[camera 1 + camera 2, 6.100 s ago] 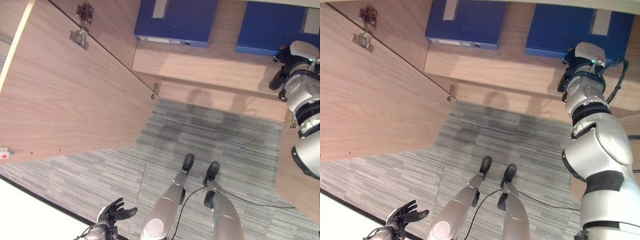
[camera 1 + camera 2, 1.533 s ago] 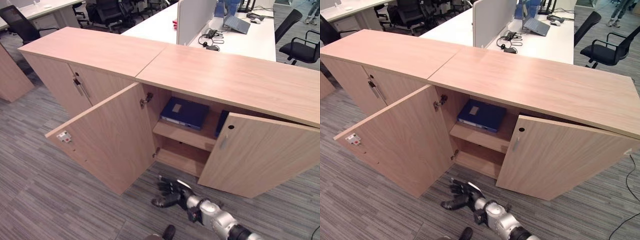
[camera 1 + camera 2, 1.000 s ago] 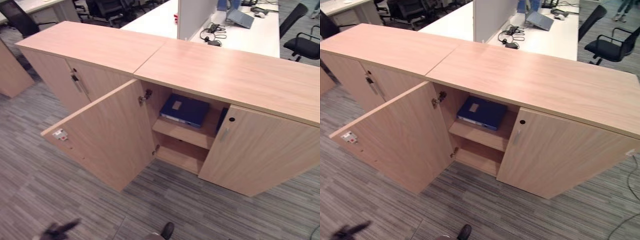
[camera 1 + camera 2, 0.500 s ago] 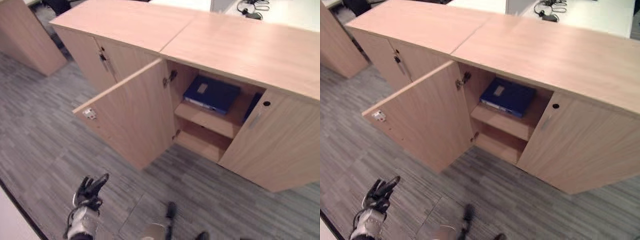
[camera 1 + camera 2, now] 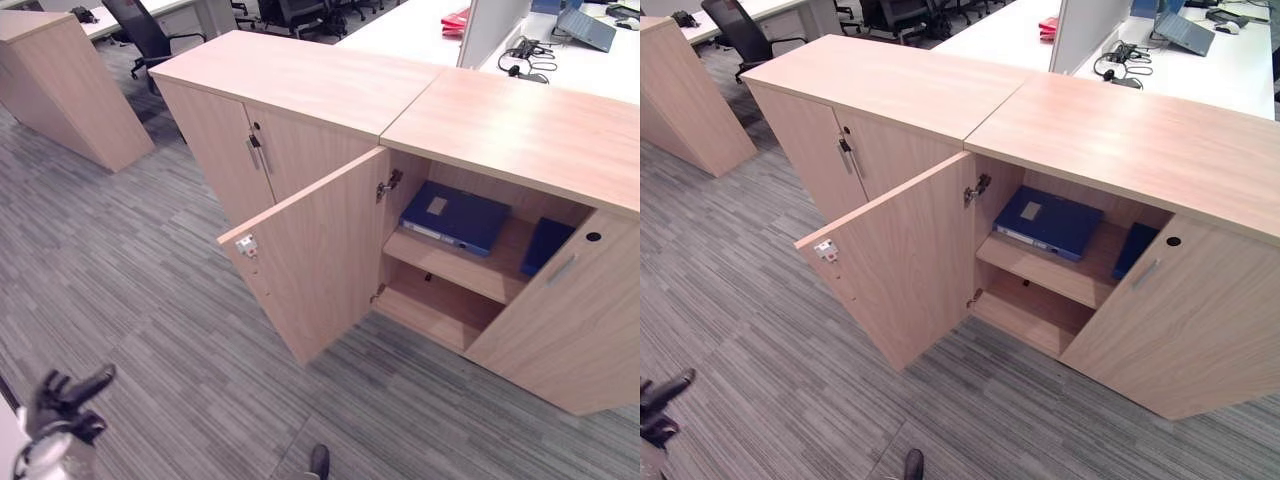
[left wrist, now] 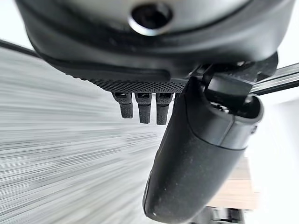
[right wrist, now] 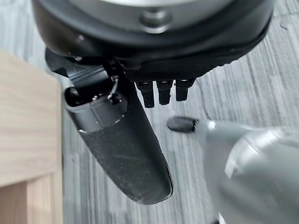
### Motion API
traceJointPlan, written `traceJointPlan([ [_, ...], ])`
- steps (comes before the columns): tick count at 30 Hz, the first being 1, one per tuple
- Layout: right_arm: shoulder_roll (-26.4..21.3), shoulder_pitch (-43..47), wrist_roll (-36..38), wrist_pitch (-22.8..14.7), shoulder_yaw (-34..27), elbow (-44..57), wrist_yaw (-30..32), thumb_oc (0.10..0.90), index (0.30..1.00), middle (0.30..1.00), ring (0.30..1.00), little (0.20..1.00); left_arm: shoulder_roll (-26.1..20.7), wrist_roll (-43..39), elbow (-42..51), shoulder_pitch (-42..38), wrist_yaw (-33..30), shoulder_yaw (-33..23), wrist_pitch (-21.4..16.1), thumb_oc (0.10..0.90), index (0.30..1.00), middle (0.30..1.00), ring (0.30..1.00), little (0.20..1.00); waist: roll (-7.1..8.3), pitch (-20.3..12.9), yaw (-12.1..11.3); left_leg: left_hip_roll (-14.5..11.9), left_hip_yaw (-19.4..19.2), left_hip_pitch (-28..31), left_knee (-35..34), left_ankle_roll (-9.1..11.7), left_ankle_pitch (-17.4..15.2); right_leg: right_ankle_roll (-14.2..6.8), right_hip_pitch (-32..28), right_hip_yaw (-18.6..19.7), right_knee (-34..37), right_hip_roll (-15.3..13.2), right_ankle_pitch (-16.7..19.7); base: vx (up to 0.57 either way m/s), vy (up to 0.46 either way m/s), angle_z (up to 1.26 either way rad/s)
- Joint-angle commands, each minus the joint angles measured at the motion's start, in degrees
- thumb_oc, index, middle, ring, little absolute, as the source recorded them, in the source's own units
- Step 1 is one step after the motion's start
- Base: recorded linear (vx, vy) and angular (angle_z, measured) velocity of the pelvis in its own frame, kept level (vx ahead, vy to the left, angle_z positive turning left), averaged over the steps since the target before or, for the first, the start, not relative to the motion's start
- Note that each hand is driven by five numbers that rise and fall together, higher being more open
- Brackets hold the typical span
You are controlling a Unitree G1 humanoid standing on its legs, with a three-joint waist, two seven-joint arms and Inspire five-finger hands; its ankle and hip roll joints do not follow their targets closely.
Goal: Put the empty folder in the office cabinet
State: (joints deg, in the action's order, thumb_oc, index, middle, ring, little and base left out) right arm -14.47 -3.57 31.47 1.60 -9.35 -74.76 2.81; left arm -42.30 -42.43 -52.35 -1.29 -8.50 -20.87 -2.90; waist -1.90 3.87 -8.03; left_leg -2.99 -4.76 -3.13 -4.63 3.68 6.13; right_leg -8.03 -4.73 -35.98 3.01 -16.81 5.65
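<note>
While the left hand (image 5: 60,400) now hangs low over the carpet with fingers spread and empty — the right hand (image 7: 140,116) likewise straight-fingered, holding nothing — both have drawn away from the cabinet (image 5: 500,130). Farther off, past the open left door (image 5: 320,260), the blue folder (image 5: 455,215) lies flat at the upper shelf's left end — placement looks done.

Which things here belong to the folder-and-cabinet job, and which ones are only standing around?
Belonging to the job:
- office cabinet, only the left door open
- blue folder lying flat on its upper shelf
- second blue folder beside it, partly hidden by the right door
- left hand, open and holding nothing
- right hand, open, holding nothing

Just standing around:
- closed cabinet
- white desk
- black chair
</note>
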Motion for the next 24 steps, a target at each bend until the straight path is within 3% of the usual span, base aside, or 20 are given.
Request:
traceJointPlan([
  [1,-3.89,-0.2,-1.14,-1.69,1.79,-0.24,0.19,0.8,0.9,0.9,0.9,0.9,-4.69,2.69,-1.92,-5.56,1.61,-2.06,-4.34,0.8,0.9,0.9,0.9,0.9,-1.49,-2.24,-0.18,-4.58,1.17,0.2,-0.37,3.81,-6.03,-2.3,-1.42,2.51,-1.2,0.94,-5.13,0.04,-0.006,-0.29],
  [9,-4.01,-0.32,-1.31,-2.14,2.77,0.28,-0.24,0.8,0.9,0.9,0.9,0.9,-8.42,5.34,0.06,-9.6,2.84,1.86,-4.59,0.8,0.9,0.9,0.9,0.9,-0.36,-2.27,0.67,-4.89,-0.3,1.79,-0.37,3.7,-6.62,-2.9,-2.15,4.03,0.01,1.83,-4.65,0.03,-0.009,-0.19],
  [17,-4.31,-0.96,-3.07,-1.75,4.26,-0.13,-1.42,0.8,0.9,0.9,0.9,0.9,-9.29,7.24,7.13,-17.41,8.61,14.34,-3.85,0.8,0.9,0.9,0.9,0.9,0.15,-2.54,2.72,-5.13,-1.61,3.18,-0.37,3.46,-7.25,-3.47,-2.6,5.16,0.57,2.22,-4.11,0.01,-0.012,-0.12],
  [24,-3.67,-1.47,-3.31,-1.43,4.74,-0.26,-2.28,0.8,0.9,0.9,0.9,0.9,-7.87,5.52,7.57,-26.36,10.97,22.75,-3.52,0.8,0.9,0.9,0.9,0.9,0.51,-2.9,4.43,-4.93,-2.35,3.81,-0.37,3.23,-7.73,-3.78,-2.62,5.96,1.05,2.16,-3.61,-0.01,-0.002,-0.06],
])
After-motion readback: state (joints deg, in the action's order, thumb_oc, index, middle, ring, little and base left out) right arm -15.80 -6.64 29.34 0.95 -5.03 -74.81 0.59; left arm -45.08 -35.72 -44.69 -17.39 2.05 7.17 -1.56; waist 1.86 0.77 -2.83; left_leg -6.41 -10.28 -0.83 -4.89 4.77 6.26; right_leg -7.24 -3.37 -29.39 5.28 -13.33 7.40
